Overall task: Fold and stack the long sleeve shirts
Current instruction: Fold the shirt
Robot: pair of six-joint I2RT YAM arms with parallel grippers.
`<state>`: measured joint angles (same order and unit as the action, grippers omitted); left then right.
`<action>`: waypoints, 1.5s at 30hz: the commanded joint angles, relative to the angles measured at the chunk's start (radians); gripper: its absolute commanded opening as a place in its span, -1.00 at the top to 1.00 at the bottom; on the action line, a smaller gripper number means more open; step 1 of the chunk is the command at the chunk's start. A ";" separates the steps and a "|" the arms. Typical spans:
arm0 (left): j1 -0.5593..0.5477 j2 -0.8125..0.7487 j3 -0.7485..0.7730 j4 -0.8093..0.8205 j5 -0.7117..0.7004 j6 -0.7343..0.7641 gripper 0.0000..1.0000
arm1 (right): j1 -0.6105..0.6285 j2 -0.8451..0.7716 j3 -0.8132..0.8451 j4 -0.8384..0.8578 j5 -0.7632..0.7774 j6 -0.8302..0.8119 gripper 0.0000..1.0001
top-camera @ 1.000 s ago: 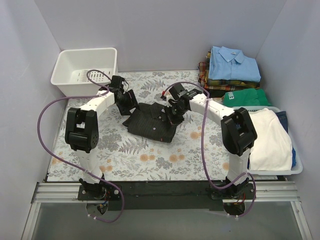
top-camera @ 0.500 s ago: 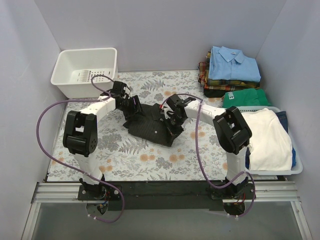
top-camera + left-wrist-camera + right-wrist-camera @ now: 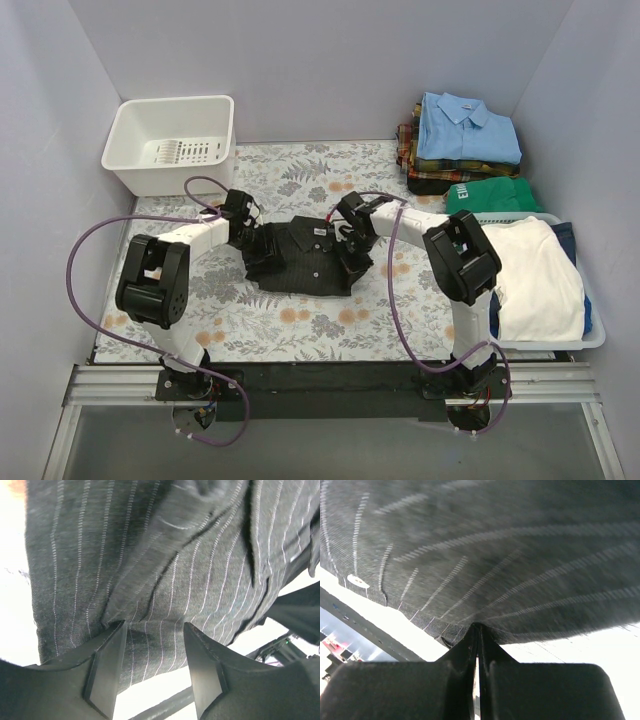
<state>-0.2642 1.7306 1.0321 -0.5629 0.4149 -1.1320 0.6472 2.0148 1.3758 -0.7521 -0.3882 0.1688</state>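
The black pinstriped long sleeve shirt (image 3: 305, 258) lies folded on the floral tabletop (image 3: 300, 320) in the middle. My left gripper (image 3: 256, 236) sits low at the shirt's left edge. In the left wrist view its fingers (image 3: 106, 666) stand apart, with pinstriped cloth (image 3: 165, 580) lying between them and not pinched. My right gripper (image 3: 358, 244) is at the shirt's right edge, and in the right wrist view this gripper (image 3: 477, 628) is shut on the hem of the shirt (image 3: 490, 555). A pale button (image 3: 358, 581) shows near that hem.
Folded light blue (image 3: 468, 125) and plaid (image 3: 420, 158) shirts are stacked at the back right, with a green garment (image 3: 490, 192) in front of them. A bin (image 3: 590, 335) holding a white garment (image 3: 535, 270) stands at the right. A white basket (image 3: 170, 140) is at the back left.
Both arms have come down toward the table, and the shirt now lies lower and wider. The left gripper has slid along the shirt's left edge and its jaws have narrowed. The right stays shut.
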 commanded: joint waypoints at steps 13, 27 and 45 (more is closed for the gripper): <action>0.006 -0.201 0.145 -0.075 -0.244 -0.074 -0.29 | -0.081 -0.209 0.065 0.003 0.177 0.006 0.26; 0.008 -0.103 0.031 0.095 -0.222 -0.123 -0.15 | -0.164 -0.192 0.000 0.132 0.034 0.080 0.04; 0.010 -0.031 0.132 0.158 -0.200 -0.095 1.00 | -0.164 -0.130 -0.011 0.149 -0.009 0.090 0.07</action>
<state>-0.2565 1.7542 1.1069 -0.4366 0.2218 -1.2518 0.4820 1.8713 1.3758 -0.6243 -0.3729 0.2527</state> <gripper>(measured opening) 0.014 0.468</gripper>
